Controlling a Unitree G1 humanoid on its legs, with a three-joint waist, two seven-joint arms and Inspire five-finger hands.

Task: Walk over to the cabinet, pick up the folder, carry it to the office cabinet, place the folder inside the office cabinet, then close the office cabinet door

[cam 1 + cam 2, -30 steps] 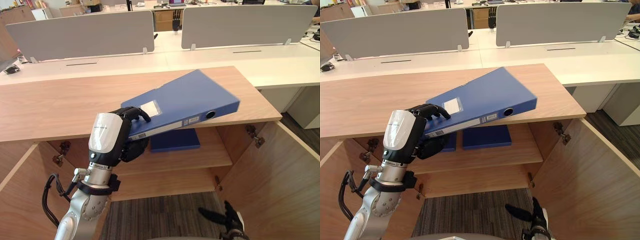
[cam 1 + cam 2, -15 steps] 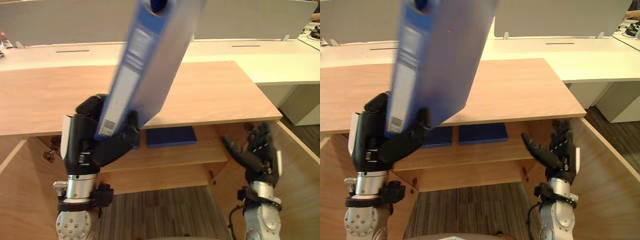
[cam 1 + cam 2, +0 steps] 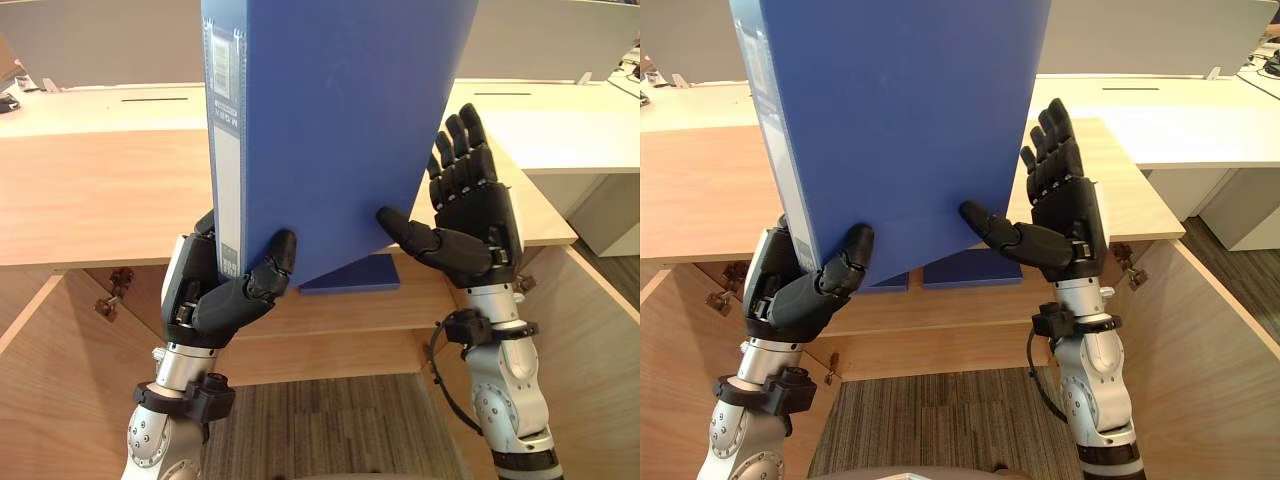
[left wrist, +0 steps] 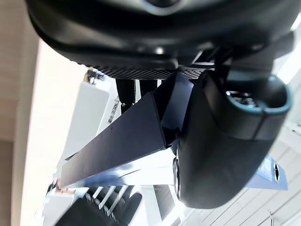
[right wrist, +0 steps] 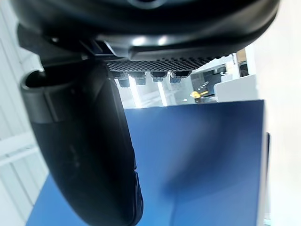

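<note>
In front of the cabinet [image 3: 100, 200], nearest the camera, the blue folder [image 3: 330, 130] stands upright and a little tilted, its labelled spine towards the cabinet's left side; it hides much of the cabinet's top. The left hand [image 3: 215, 300] grips the folder's lower spine corner, thumb [image 3: 272, 265] pressed on the front cover and fingers curled round behind the spine; the left wrist view shows the folder's edge wedged between thumb and fingers. The right hand [image 3: 475, 225] is raised at the folder's lower right corner, on the cabinet's right side; its thumb tip touches the front cover near the bottom edge, while its fingers [image 3: 462, 150] point upward, straight and close together, just beside the folder's right edge; whether they touch the back cover cannot be told. Below the hands lies grey carpet [image 3: 330, 420] before the cabinet's open front; the left door [image 3: 40, 380] and the right door [image 3: 590, 340] are both swung out. Inside the cabinet, on the upper shelf [image 3: 340, 310], two more blue folders [image 3: 970, 268] lie flat. Beyond the cabinet run white desks [image 3: 560, 125] with grey screens [image 3: 100, 45].
</note>
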